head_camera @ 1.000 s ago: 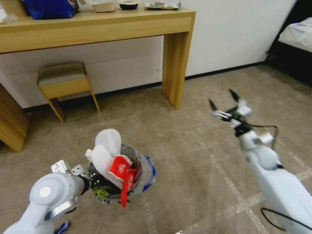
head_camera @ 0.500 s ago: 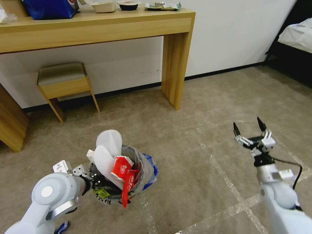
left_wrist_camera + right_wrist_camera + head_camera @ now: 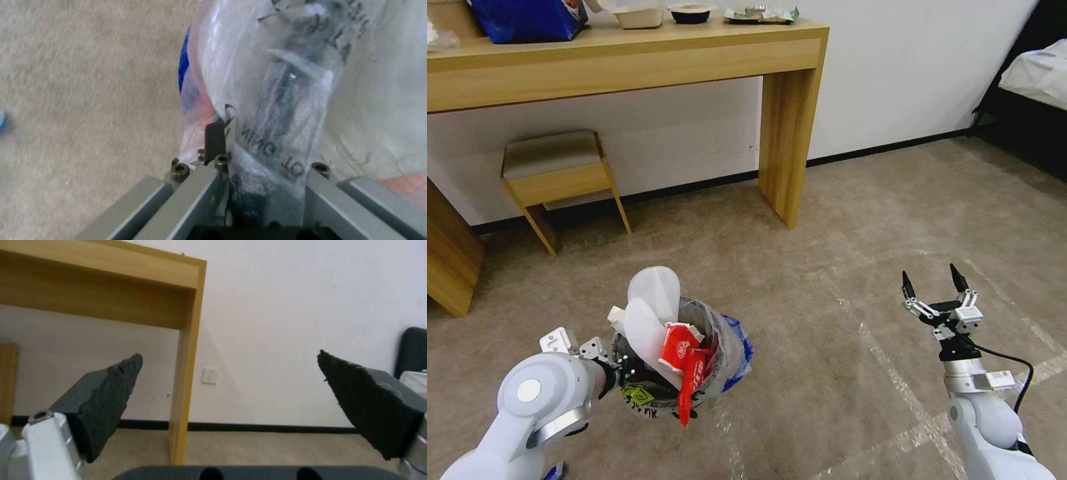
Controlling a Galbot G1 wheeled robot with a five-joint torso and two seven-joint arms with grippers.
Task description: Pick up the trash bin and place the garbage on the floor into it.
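Right end effector (image 3: 934,282) lower (trash bin (image 3: 684,363) leftward)

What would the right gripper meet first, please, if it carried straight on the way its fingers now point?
Probably the white wall beyond the carpet. The right gripper is open and empty, with the desk leg just off its line; depth is hard to judge, so the leg could be close.

The trash bin (image 3: 684,373), a small round bucket lined with clear crinkled plastic and scribbled in black, sits upright over the beige carpet floor (image 3: 827,280). Two white slipper soles (image 3: 650,313) stand out of it, with a red carton (image 3: 679,347) and a red wrapper (image 3: 688,393) draped over its rim.
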